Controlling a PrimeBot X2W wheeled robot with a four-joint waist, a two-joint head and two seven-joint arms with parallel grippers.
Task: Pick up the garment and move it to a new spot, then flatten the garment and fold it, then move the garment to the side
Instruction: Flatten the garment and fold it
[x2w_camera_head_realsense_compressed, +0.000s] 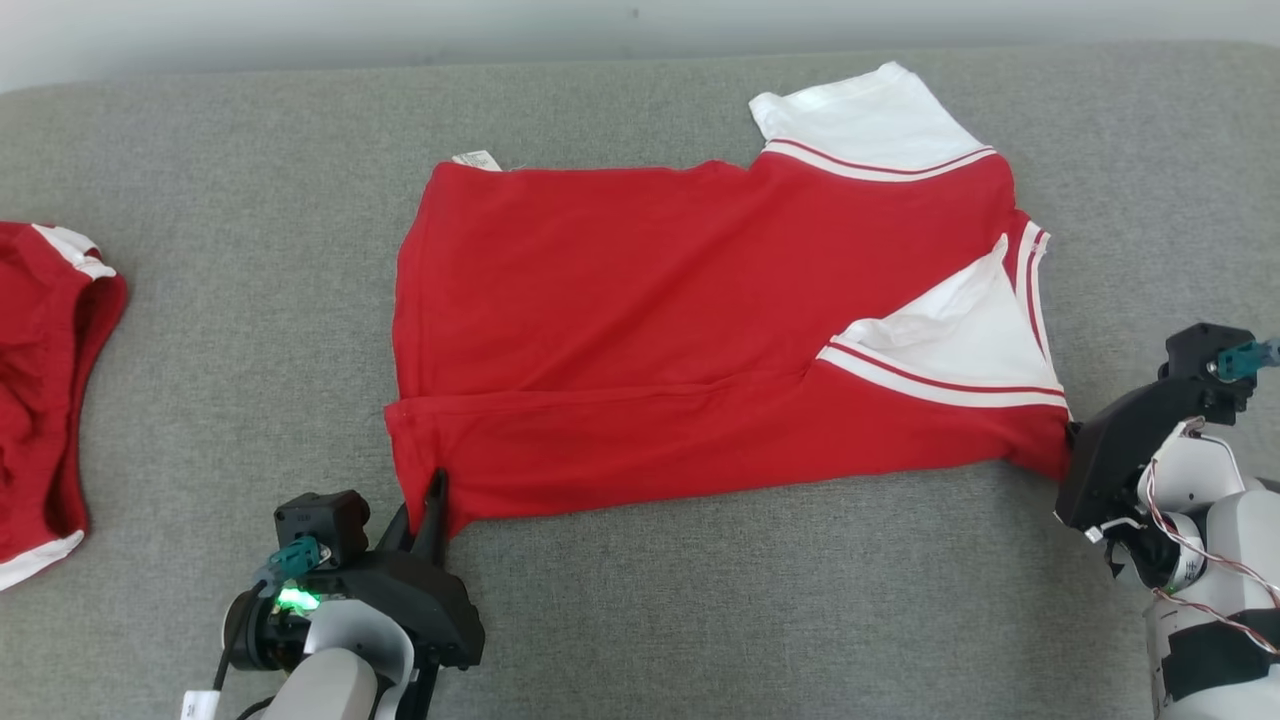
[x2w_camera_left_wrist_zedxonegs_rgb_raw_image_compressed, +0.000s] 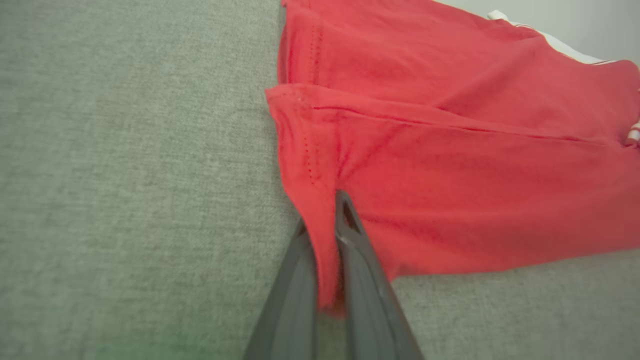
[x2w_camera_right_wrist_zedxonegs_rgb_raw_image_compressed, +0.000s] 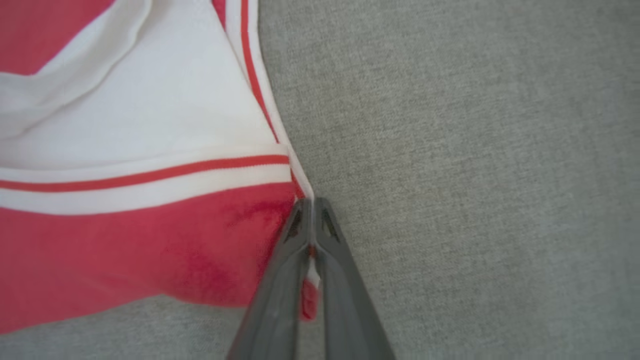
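- The garment (x2w_camera_head_realsense_compressed: 700, 330), a red top with white, red-striped sleeves, lies spread across the middle of the grey padded surface (x2w_camera_head_realsense_compressed: 700, 620), hem toward the robot's left and sleeves toward its right
- It looks largely flattened: the body lies smooth, with only shallow creases
- A seam-like ridge runs along its length near the robot, and the near sleeve lies turned in over the body, so a first lengthwise fold seems to be in place; this is a judgement from how the cloth lies
- The left gripper (x2w_camera_left_wrist_zedxonegs_rgb_raw_image_compressed: 322, 215) has its fingers pressed together on the near hem corner, a ridge of red cloth pinched between them
- The right gripper (x2w_camera_right_wrist_zedxonegs_rgb_raw_image_compressed: 312, 202) is clamped on the near corner at the sleeve end, a sliver of striped edge caught between its fingers
- With both near corners held, the step in hand appears to be pulling this folded edge straight and taut, then letting go
- Left to do: finish folding, then move the garment aside
- A second red garment (x2w_camera_head_realsense_compressed: 40, 380) lies at the left edge, well apart
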